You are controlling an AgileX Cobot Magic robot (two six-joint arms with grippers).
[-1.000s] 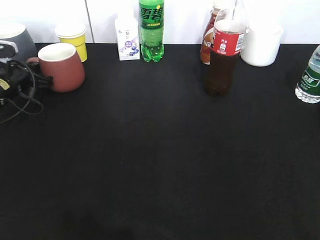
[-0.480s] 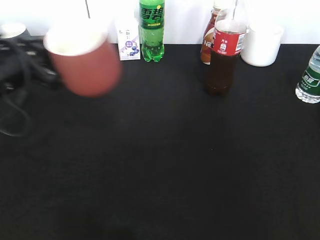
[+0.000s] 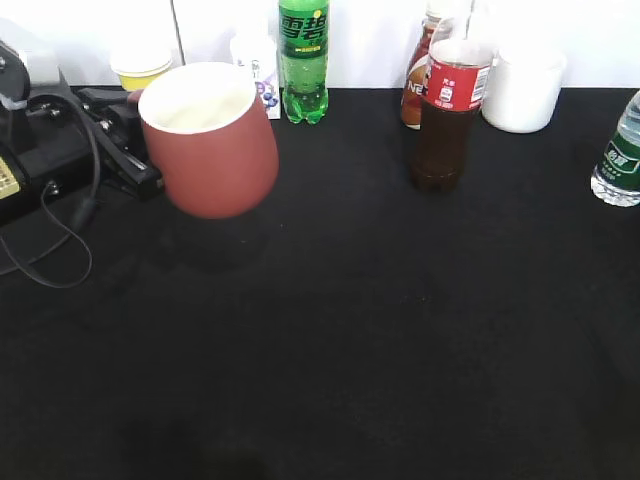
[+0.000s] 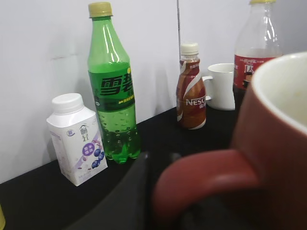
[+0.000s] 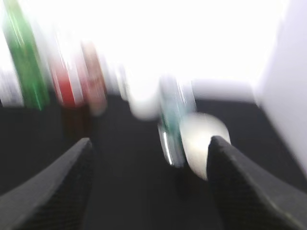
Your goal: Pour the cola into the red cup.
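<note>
My left gripper is shut on the handle of the red cup and holds it above the table at the left, tilted slightly. In the left wrist view the red cup fills the right side, its handle by the dark finger. The cola, a clear bottle of dark liquid with a red label, stands upright at the back right; it shows behind the cup's rim in the left wrist view. My right gripper is open and empty; it is outside the exterior view and its wrist view is blurred.
Along the back edge stand a yellow paper cup, a small white carton, a green Sprite bottle, a Nescafe bottle and a white mug. A green-labelled water bottle stands at the far right.
The left gripper has lifted the red cup off the table and carried it right and toward the camera. The cola has not moved.
</note>
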